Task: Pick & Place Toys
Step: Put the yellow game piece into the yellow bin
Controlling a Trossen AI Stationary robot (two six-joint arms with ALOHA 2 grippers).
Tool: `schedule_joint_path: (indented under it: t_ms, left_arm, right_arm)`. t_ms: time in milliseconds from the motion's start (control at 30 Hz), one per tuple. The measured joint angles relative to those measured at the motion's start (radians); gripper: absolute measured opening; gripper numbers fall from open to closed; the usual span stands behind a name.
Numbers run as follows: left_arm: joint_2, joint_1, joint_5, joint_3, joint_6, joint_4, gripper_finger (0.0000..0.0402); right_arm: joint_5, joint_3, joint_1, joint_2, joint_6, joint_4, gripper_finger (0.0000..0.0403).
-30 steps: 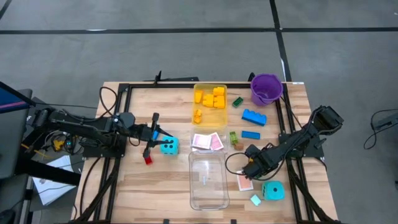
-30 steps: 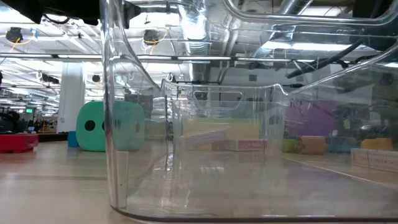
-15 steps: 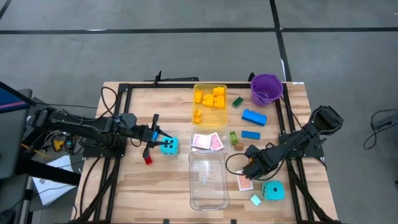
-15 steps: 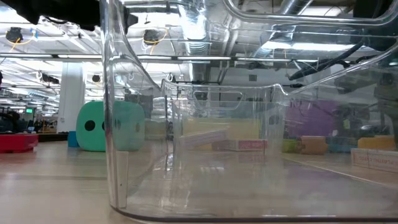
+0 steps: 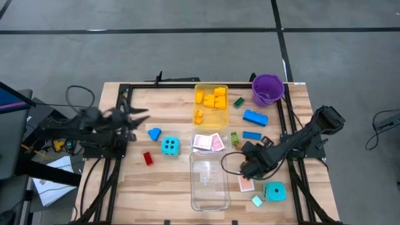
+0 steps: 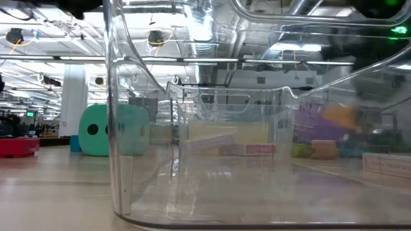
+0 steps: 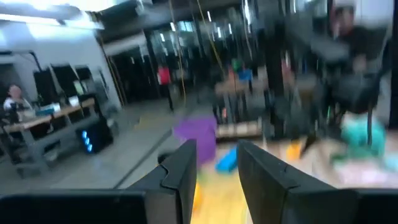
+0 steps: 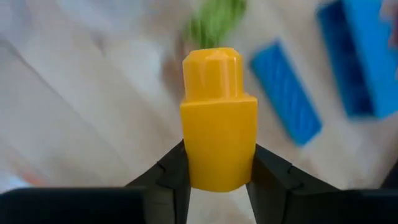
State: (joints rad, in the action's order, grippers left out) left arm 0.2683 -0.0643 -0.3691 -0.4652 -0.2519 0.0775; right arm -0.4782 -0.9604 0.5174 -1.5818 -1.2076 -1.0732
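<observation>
Two tools: right tool (image 8: 217,177) clamps orange brick (image 8: 218,118); left tool (image 7: 217,165) blurred, nothing between fingers.

Wooden table (image 5: 169,187) carries bricks (image 5: 255,117), dice (image 5: 169,146), trays (image 5: 209,181).

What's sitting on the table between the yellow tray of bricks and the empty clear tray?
In the high view, pink-backed playing cards lie between the yellow-tinted tray and the clear plastic tray.

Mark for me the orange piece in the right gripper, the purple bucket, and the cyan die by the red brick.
orange piece (image 8: 218,118), right wrist view, middle of its body between the fingers.
purple bucket (image 5: 257,92), high view, on its rim.
cyan die (image 5: 169,146), high view, its top face.
</observation>
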Motion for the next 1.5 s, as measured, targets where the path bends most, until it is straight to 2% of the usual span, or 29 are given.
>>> schedule_joint_path:
  t_ms: [167, 300, 367, 567, 700, 800, 1033, 1233, 1333, 1500]
  left_arm:
    - [-0.083, 0.000, -0.001, 0.000, 0.022, 0.003, 0.0108]
    - [-0.085, 0.000, -0.037, 0.000, -0.025, -0.051, 0.0108]
    - [-0.086, 0.000, -0.111, 0.000, -0.041, -0.080, 0.0108]
    - [-0.086, 0.000, -0.431, 0.000, -0.105, -0.103, 0.0108]
    - [-0.085, 0.000, -0.518, 0.000, -0.114, -0.104, 0.0108]
    - [-0.085, 0.000, -0.521, 0.000, -0.114, -0.103, 0.0108]
    - [-0.085, 0.000, -0.521, 0.001, -0.114, -0.102, 0.0108]
    - [-0.085, 0.000, -0.521, 0.001, -0.113, -0.096, 0.0108]
    - [-0.085, 0.000, -0.521, 0.001, -0.113, -0.093, 0.0108]
    - [-0.083, 0.000, -0.521, 0.001, -0.110, -0.093, 0.0108]
  right_arm:
    - [-0.169, -0.134, -0.045, 0.000, 0.110, -0.021, 0.0114]
    - [-0.225, -0.276, -0.122, 0.000, 0.272, -0.023, 0.0114]
    - [-0.227, -0.351, -0.166, 0.000, 0.364, -0.022, 0.0114]
    - [-0.256, -0.514, -0.301, 0.000, 0.607, -0.011, 0.0114]
    - [-0.259, -0.553, -0.409, 0.000, 0.739, 0.026, 0.0114]
    - [-0.237, -0.567, -0.503, 0.000, 0.807, 0.066, 0.0114]
    - [-0.085, -0.572, -0.691, 0.000, 0.934, 0.238, 0.0114]
    - [0.031, -0.572, -0.799, 0.000, 0.797, 0.270, 0.0120]
    - [0.040, -0.572, -0.820, -0.007, 0.756, 0.278, 0.0122]
    - [0.122, -0.553, -0.840, -0.051, 0.731, 0.346, 0.0121]
